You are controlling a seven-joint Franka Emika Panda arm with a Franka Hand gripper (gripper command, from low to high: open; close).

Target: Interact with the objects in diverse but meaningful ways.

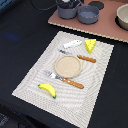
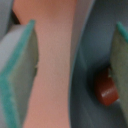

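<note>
My gripper [image 1: 68,5] is outside the exterior view, low over a grey-blue pot [image 1: 67,11] on a pink board [image 1: 107,27]. In the wrist view the gripper [image 2: 70,70] is open. One teal-edged finger [image 2: 20,75] is over the board and the other finger [image 2: 121,60] is over the pot's inside [image 2: 92,45], with the rim between them. A small reddish-brown item [image 2: 106,88] lies in the pot. On the striped placemat [image 1: 35,70] lie a yellow banana [image 1: 47,90], a yellow cheese wedge [image 1: 90,46] and a white-and-blue tool [image 1: 73,44].
A round tan plate [image 1: 67,65] sits mid-mat between an orange-handled knife [image 1: 83,57] and fork [image 1: 70,81]. A second grey-blue bowl [image 1: 88,13], a black round thing [image 1: 97,5] and a beige bowl [image 1: 123,17] stand on the board.
</note>
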